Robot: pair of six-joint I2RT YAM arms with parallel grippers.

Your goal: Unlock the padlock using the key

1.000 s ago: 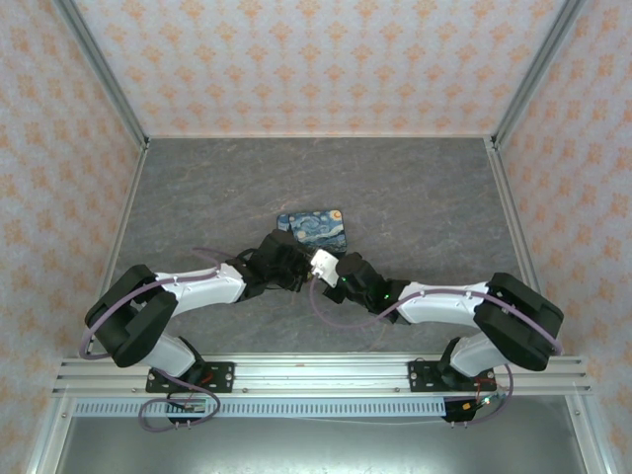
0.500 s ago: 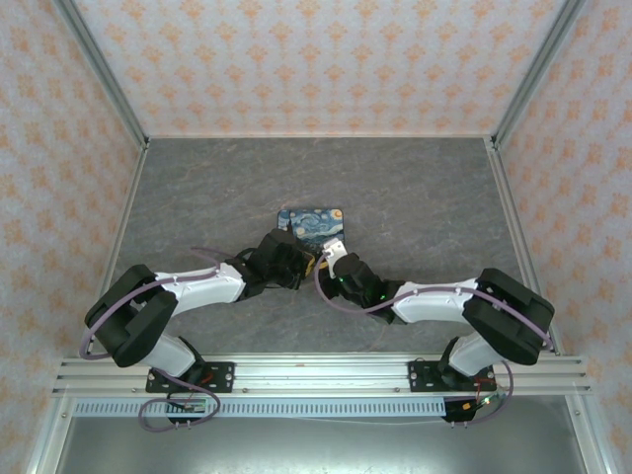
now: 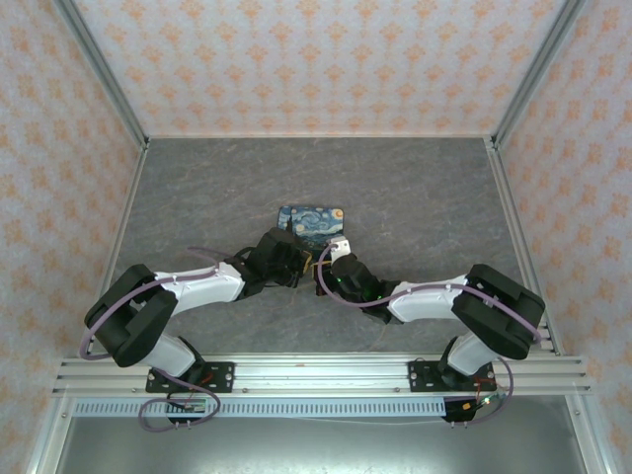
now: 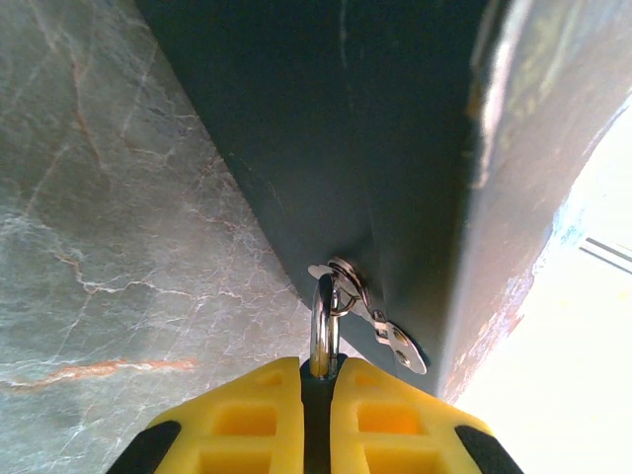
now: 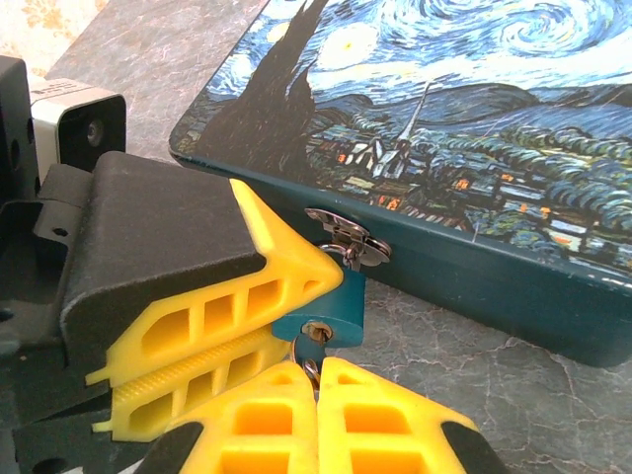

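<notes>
**key in the lock, turn comes next**

start closest in, on the right wrist view: your right gripper (image 5: 316, 383) has its yellow fingers pressed together on the key (image 5: 313, 366). only a sliver of metal shows between the fingertips and the keyhole, and the key head is hidden in the grip. the blade looks seated in the bottom face of the padlock (image 5: 331, 314), a tiny teal body just in front of the fingers.

from the left, your left gripper (image 5: 296, 311) pinches that padlock body top and bottom. on its own wrist view the silver shackle (image 4: 323, 321) rises from between its closed fingers and runs through the latch loop. a small silver tab (image 4: 400, 346) hangs beside it; cannot tell if it is a spare key or part of the latch.

just behind, the shackle hangs from the hasp (image 5: 348, 237) on the front wall of the swirl-painted tin (image 5: 474, 128), which lies flat on the grey stone-look table (image 5: 474, 375).

the step looks like insertion done and turn not yet made, since the shackle reads as closed. next, roll the right wrist to turn the key, and keep the left grip steady so the body cannot spin with it. keep the key straight in the slot, and watch that the tin does not drag.
</notes>
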